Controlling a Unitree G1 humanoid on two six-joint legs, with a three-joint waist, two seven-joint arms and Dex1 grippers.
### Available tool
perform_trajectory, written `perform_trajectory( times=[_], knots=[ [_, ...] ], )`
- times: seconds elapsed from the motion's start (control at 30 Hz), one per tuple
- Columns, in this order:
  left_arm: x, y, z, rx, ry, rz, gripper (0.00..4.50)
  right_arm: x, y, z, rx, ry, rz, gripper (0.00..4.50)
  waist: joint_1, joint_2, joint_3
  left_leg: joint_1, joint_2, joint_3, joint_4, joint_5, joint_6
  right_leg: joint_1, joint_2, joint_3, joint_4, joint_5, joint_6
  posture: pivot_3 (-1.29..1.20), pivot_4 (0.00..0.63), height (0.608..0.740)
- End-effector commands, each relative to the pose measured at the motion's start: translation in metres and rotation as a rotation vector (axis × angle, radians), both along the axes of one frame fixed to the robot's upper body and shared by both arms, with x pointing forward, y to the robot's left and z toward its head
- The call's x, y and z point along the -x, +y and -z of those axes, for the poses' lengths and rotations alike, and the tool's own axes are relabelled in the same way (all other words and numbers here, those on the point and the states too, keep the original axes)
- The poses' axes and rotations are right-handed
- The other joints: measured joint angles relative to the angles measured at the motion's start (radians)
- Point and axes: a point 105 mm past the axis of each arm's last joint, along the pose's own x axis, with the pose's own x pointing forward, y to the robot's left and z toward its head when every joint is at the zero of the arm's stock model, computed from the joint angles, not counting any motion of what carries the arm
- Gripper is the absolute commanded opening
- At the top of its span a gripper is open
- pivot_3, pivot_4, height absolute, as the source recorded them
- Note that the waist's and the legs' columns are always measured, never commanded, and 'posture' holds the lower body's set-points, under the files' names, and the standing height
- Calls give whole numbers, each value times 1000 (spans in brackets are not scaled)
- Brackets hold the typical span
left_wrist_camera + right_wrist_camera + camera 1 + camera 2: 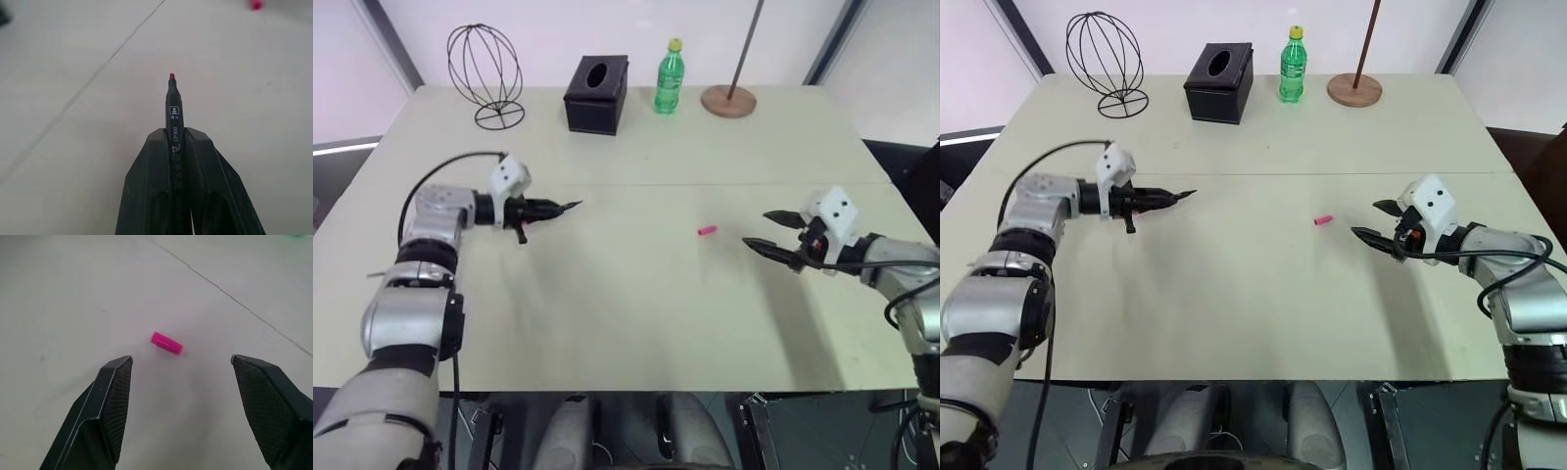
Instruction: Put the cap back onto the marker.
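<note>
My left gripper (178, 142) is clenched on the slim black marker (173, 105), pink tip forward. My right gripper (181, 364) gapes wide, near the smooth pink cylindrical cap (166, 342) lying on the matte table (626, 313).

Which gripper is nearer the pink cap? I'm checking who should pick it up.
Right. The right gripper is open just short of the cap, which lies on the table. The left gripper, holding the marker, is farther off.
</note>
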Motion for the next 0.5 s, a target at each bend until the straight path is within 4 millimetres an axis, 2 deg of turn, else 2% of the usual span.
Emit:
perform_trajectory(
  times=[0.03, 0.13, 0.23, 0.4, 0.5],
  knots=[
    [15, -15, -46, -42, -66, 197, 71, -9, 9, -3, 102, -24, -158, 3326, -5, 0, 0, 0, 0, 1, 0, 0, 0, 0, 0, 0, 0, 0, 0, 0, 150, 740],
    [31, -25, -63, -58, -89, 280, 71, -19, 14, 4, 191, -13, -261, 3326, -16, 1, 0, 0, 2, -1, -1, 0, 0, -1, 1, 1, 0, 0, 0, 0, 150, 740],
    [47, -30, -70, -64, -91, 333, 71, -29, 20, 8, 237, -10, -321, 3326, -27, 1, 0, 0, 5, -1, -1, 0, 0, -1, 1, 1, 0, 0, 0, 0, 150, 740],
    [74, -35, -78, -34, -82, 375, 71, -49, 35, 12, 274, -26, -378, 3326, -35, 2, 1, 0, 5, -1, -1, 0, 0, -1, 1, 2, 1, 0, 0, 0, 150, 740],
    [90, -34, -74, -25, -69, 362, 71, -67, 43, 10, 280, -58, -335, 3326, -37, 2, 2, 0, 5, -1, -1, 0, -1, -2, 2, 2, 1, 0, 0, 0, 150, 740]
  ],
)
